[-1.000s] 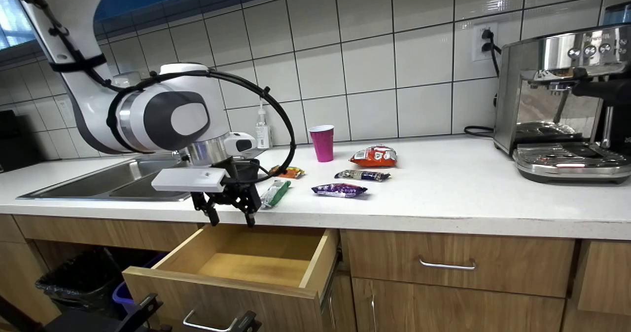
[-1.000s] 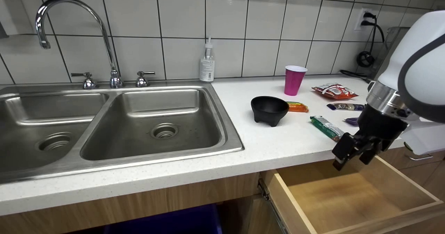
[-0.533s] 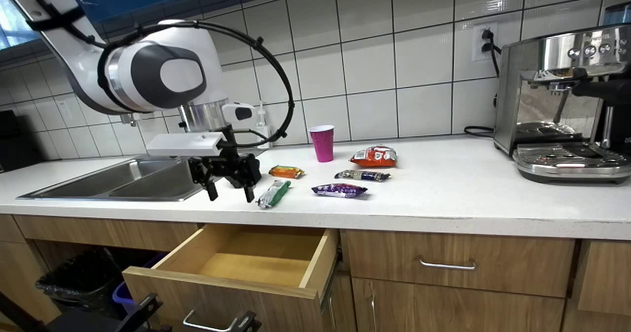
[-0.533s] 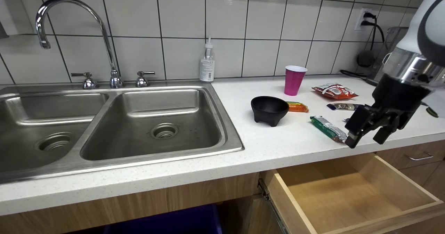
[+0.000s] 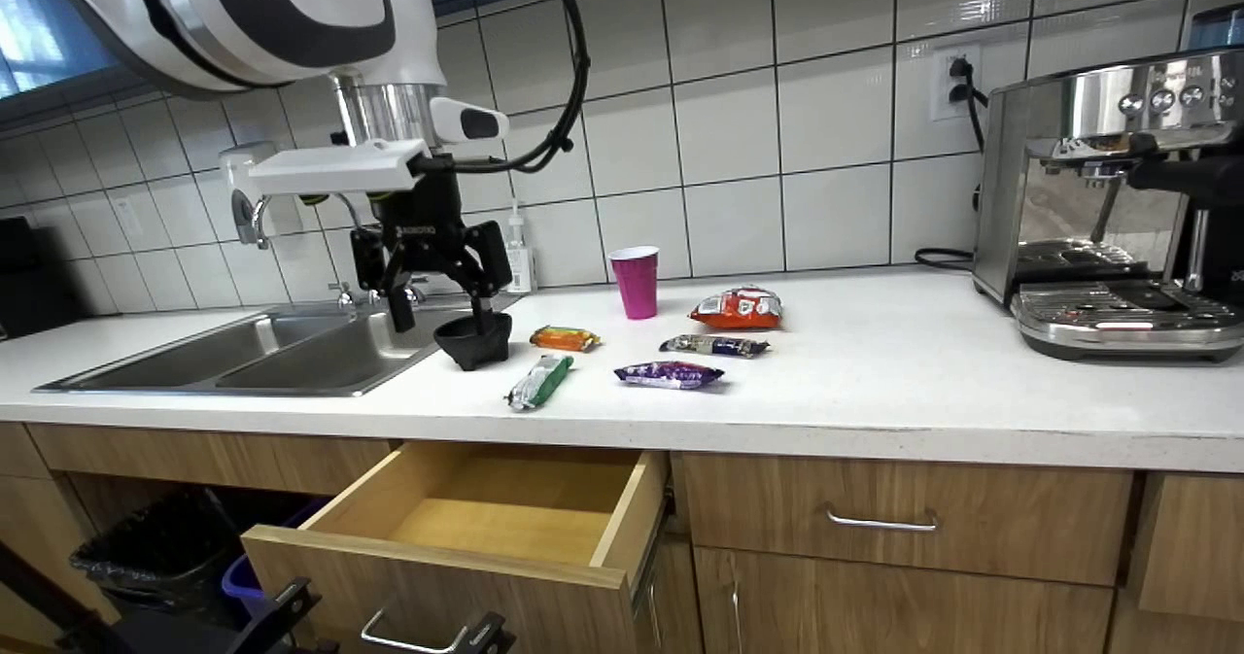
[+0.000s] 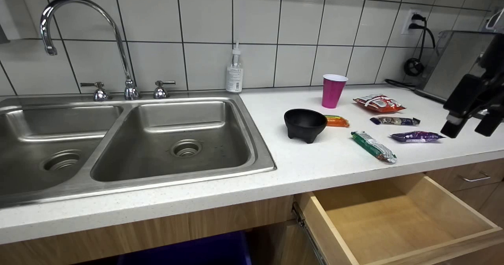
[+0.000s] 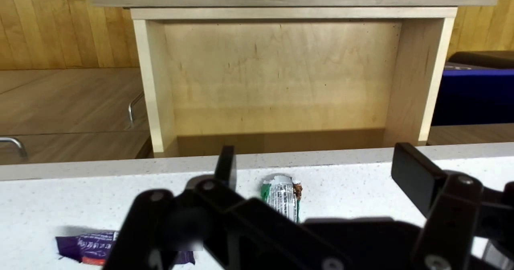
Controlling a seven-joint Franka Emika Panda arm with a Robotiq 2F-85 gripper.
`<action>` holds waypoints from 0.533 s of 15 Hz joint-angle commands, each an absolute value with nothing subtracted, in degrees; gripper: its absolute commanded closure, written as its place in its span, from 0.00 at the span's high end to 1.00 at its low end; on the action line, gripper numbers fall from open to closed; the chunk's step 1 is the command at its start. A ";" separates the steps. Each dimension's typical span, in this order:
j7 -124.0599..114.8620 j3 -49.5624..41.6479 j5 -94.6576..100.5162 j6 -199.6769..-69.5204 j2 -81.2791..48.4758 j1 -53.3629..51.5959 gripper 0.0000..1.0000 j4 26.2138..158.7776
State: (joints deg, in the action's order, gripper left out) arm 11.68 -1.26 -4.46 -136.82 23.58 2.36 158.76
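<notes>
Left of the open drawer [image 5: 525,528], an exterior view shows a black-lined bin [image 5: 155,537] under the countertop [image 5: 875,382]; the stainless double sink [image 6: 258,147] is let into the countertop on that side, and its arched faucet [image 6: 132,91] shows whole in an exterior view. The claw [image 5: 442,316] hangs higher than the drawer, its fingers [image 7: 415,177] spread wide apart. In an exterior view one finger overlaps the black footed bowl [image 6: 305,125], which stands behind the drawer's left part; yet where the bowl shows whole, claw and bowl are well apart. The green-wrapped bar [image 7: 283,197] lies just behind the drawer, near the countertop's front edge: both exterior views show all of it, apart from the claw, while the wrist view has it between the fingers, partly covered. Farther behind the drawer lies an orange snack packet [image 5: 564,338], which the bowl partly hides in an exterior view. The pink cup [image 5: 637,283] stands upright well behind the drawer in both exterior views. The purple-wrapped bar [image 5: 671,374] lies behind the drawer's right edge; in the wrist view the claw covers part of it. Farther back from the drawer are a blue-and-silver bar [image 6: 395,121] and a red snack bag [image 6: 380,103]. Well right of the drawer, the espresso machine [image 5: 1098,100] shows its front in an exterior view.
</notes>
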 commanded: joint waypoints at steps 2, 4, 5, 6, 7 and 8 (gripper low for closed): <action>14.36 -4.21 -2.35 -127.87 30.85 1.60 1.00 159.14; 12.59 -3.88 -2.74 -130.51 28.22 1.52 1.00 158.73; 12.80 -4.08 -2.71 -129.81 28.85 1.54 1.00 158.74; 12.94 -4.21 -2.71 -129.57 29.15 1.54 1.00 158.75; 13.01 -4.25 -2.71 -129.50 29.23 1.53 1.00 158.76; 13.04 -4.25 -2.71 -129.49 29.23 1.50 1.00 158.77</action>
State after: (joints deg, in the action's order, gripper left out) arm 13.46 -3.48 -3.22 -129.59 29.17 2.25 158.83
